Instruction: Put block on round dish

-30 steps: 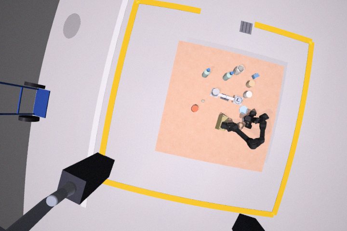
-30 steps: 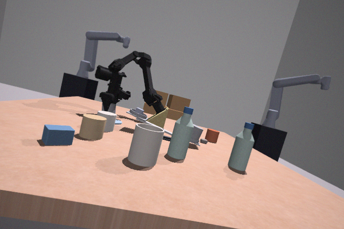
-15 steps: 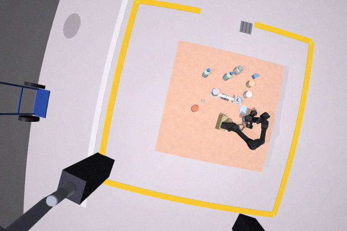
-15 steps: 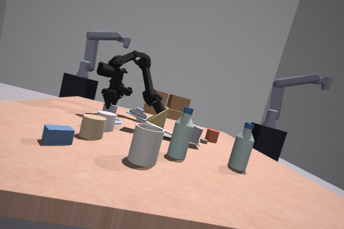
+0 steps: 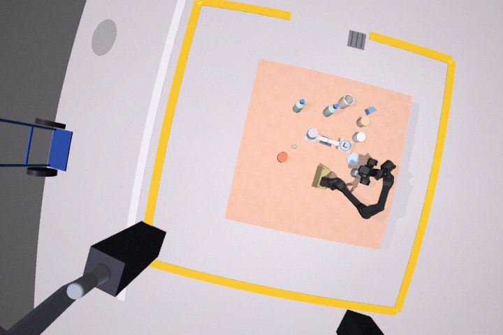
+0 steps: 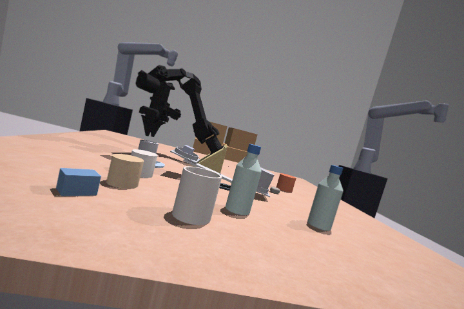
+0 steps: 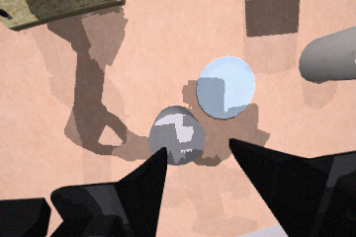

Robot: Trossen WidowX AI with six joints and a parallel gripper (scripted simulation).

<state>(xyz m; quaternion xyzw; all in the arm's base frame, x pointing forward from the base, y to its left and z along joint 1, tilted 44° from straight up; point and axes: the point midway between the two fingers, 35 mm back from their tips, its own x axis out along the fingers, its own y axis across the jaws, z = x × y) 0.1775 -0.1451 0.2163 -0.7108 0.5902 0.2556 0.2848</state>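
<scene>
Directly beneath the gripper [image 7: 197,145] a grey cup [image 7: 177,134] stands upside down on the table [image 7: 47,188]. The fingers are spread wide to either side of it and grip nothing; in the exterior view their tips hang above the cup's top, not around it. The round dish [image 7: 225,87], pale blue, lies just beside the cup. The two look apart in the wrist view, though the gap is thin, and the cup's footprint does not seem to overlap the dish.

Beyond the dish is the balance [image 5: 327,139]. Its nearer pan [image 5: 344,145] carries no cup, and something small sits on it, most likely the block, though it is too small to tell. The second cup [image 5: 311,133] stands on the far pan.

The step in hand appears to be leaving the parked cup and going for the block. It would be done well by rising straight up first, so neither finger clips the cup and knocks it onto the dish. The arm should then cross to the bare pan from above, keeping the fingers wide. The closing should be gentle and level, since a push on the pan would tip the beam and disturb the far cup, which would end the attempt. A white cylinder [image 5: 359,136] stands close by the bare pan and needs room too.
</scene>
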